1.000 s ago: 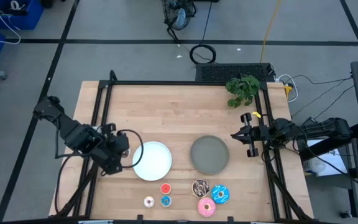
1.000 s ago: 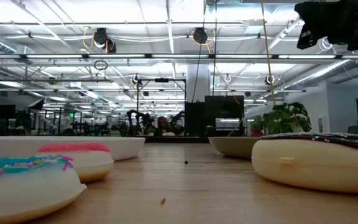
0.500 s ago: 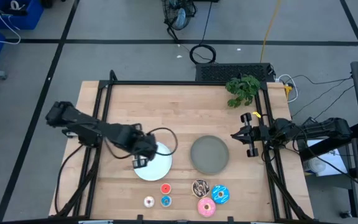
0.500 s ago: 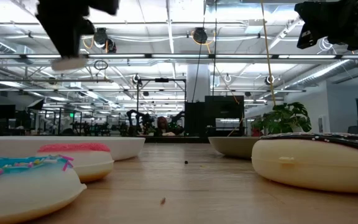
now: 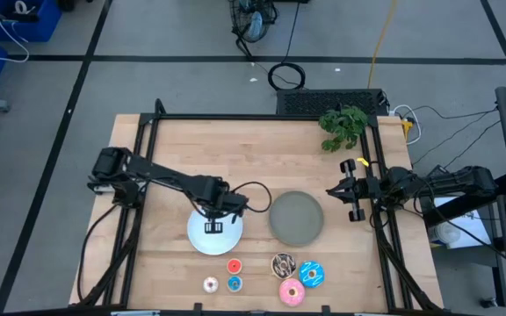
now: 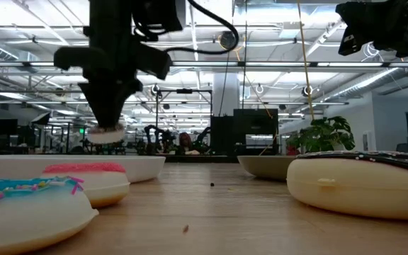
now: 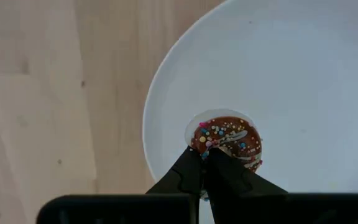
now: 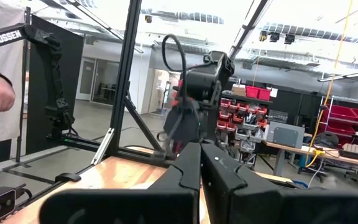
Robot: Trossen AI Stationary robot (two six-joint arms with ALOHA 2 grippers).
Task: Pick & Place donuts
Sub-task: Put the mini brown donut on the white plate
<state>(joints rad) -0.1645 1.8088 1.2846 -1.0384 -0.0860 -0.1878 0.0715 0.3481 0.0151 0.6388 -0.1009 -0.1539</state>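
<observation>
Saw two round plates side by side in the middle of the worktop (image 5: 253, 149): a white plate (image 5: 195, 240) and a grey plate (image 5: 296, 218). Found just bare grey in the grey plate. Spotted the left hand (image 5: 215, 226) over the white plate, at the end of an arm stretched out across the worktop.

Looked past that hand from the left wrist and saw its two fingers (image 7: 188, 171) pinched tight on the edge of the brown donut (image 7: 225, 140). Made out tiny sprinkles on top of it. Saw white plate under the donut on all sides, nearer one rim than the middle. Checked from the low view: found the donut up in the air under the hand, above the plate rim and not touching it.

Counted six more donuts on the worktop, in a bunch near the front edge, apart from both plates. Saw the red donut (image 5: 234, 266) just in front of the white plate, with the white donut (image 5: 210, 283) and small blue donut (image 5: 234, 283) in front of it in a row. Found the big ones in front of the grey plate: chocolate donut (image 5: 283, 263), blue sprinkled donut (image 5: 312, 274) and pink donut (image 5: 292, 292), close together.

Spotted the right hand (image 5: 345, 189) waiting at the right edge of the worktop, fingers pressed together, holding nothing, well away from every donut.
</observation>
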